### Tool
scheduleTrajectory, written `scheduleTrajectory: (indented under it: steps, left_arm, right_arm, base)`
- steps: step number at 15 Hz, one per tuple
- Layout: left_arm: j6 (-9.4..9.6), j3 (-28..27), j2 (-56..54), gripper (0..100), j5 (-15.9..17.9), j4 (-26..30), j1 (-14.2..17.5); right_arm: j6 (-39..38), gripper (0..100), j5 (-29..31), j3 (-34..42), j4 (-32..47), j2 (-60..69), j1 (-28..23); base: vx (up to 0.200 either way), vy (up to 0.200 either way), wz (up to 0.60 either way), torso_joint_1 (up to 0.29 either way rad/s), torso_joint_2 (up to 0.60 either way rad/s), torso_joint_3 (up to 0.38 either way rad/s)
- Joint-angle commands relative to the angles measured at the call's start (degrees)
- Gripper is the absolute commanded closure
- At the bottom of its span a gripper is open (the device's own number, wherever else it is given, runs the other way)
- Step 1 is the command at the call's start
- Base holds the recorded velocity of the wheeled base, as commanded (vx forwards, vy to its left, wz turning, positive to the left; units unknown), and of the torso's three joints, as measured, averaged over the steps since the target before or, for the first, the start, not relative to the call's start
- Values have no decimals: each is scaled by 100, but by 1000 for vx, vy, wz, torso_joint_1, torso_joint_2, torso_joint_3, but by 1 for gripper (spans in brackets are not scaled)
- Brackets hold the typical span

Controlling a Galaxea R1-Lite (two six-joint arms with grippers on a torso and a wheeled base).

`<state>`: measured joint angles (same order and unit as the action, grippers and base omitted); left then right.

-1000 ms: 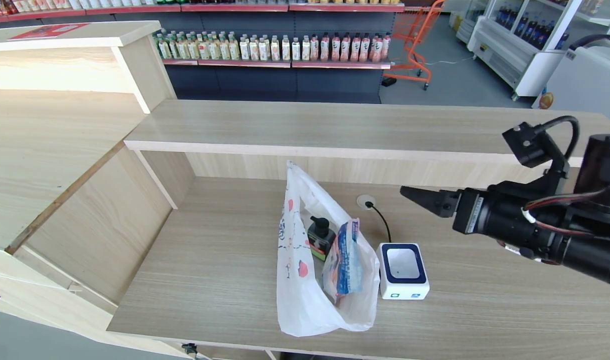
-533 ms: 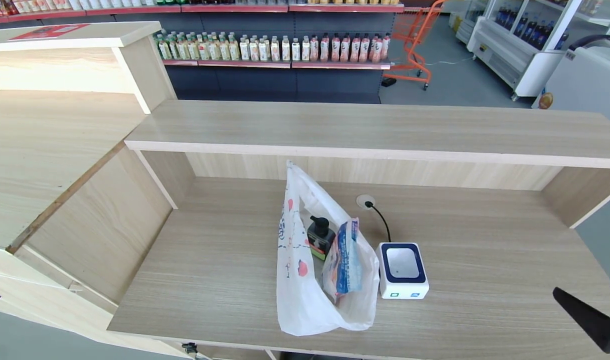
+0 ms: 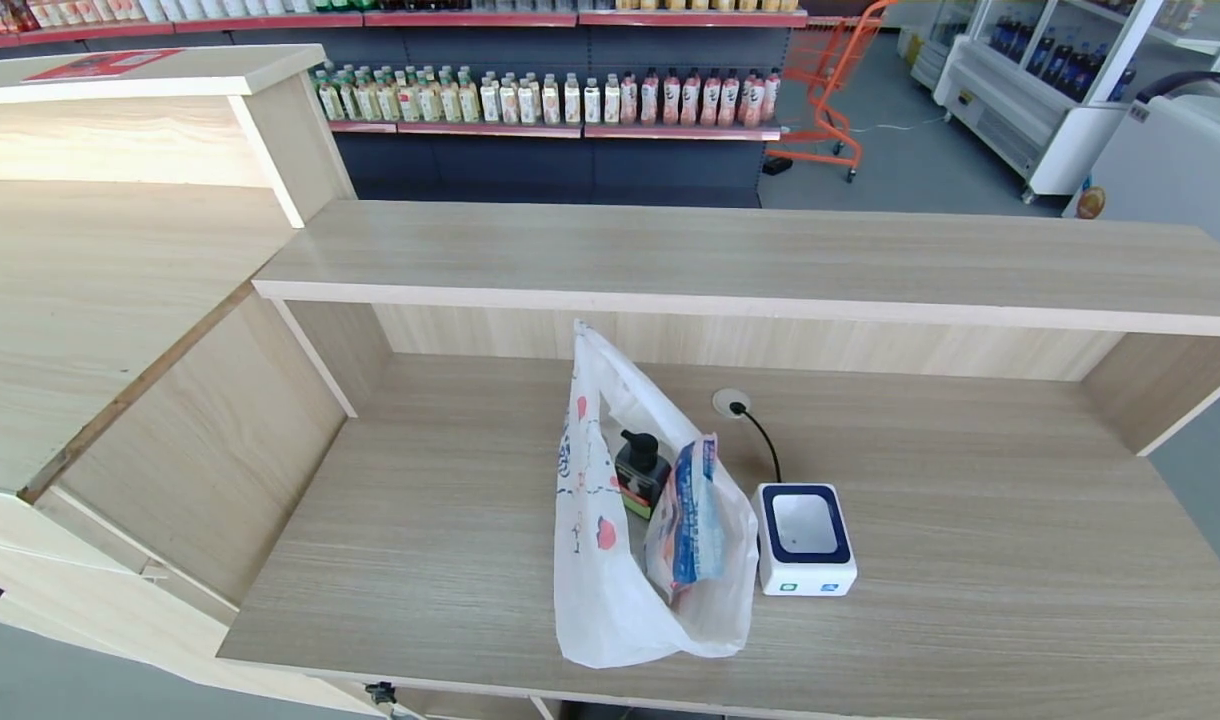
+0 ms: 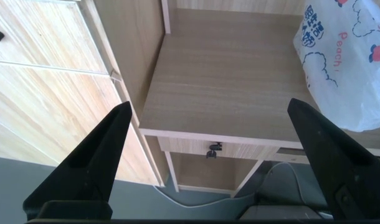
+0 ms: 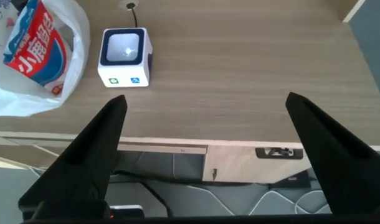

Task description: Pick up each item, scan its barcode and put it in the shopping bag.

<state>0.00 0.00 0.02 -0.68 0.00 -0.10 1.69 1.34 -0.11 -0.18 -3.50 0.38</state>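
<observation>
A white shopping bag (image 3: 610, 560) stands open in the middle of the wooden counter (image 3: 970, 560). Inside it are a dark pump bottle (image 3: 639, 472) and a blue-and-red snack packet (image 3: 697, 520). Just to the bag's right sits a white barcode scanner (image 3: 805, 540) with a blue-framed window, its black cable running to a hole in the counter. My left gripper (image 4: 209, 155) is open, held off the counter's front edge, with the bag (image 4: 349, 62) off to one side. My right gripper (image 5: 205, 149) is open above the front edge, short of the scanner (image 5: 124, 56) and the bag (image 5: 34, 56).
A raised wooden ledge (image 3: 750, 250) runs behind the counter, and a taller wooden unit (image 3: 120, 300) walls in its left side. Store shelves of bottles (image 3: 550, 95) and an orange cart (image 3: 830, 80) stand in the aisle beyond.
My right arm has drawn back from above the counter's right side, dropping toward the front edge and then out of the head view. The bag, its contents and the scanner have stayed put.
</observation>
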Motion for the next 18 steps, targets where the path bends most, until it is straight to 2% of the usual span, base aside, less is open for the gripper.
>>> scheduleTrajectory:
  steps: [1, 13, 15, 18]
  left_arm:
    - [0, 0, -2, 0, -2, 0, 1]
    - [-26, 0, -2, 0, -2, 0, 1]
    - [26, 0, -2, 0, 7, 0, 1]
    - [26, 0, -2, 0, 7, 0, 1]
  right_arm:
    - [-2, 0, -29, 11, 9, 350, -29]
    - [-29, 0, -37, 11, 9, 350, -29]
    - [-20, 0, -37, 11, 9, 350, -29]
    - [-20, 0, -37, 11, 9, 350, -29]
  base:
    - [0, 0, 0, 0, 0, 0]
    - [0, 0, 0, 0, 0, 0]
    - [0, 0, 0, 0, 0, 0]
    - [0, -200, 0, 1, 2, 2]
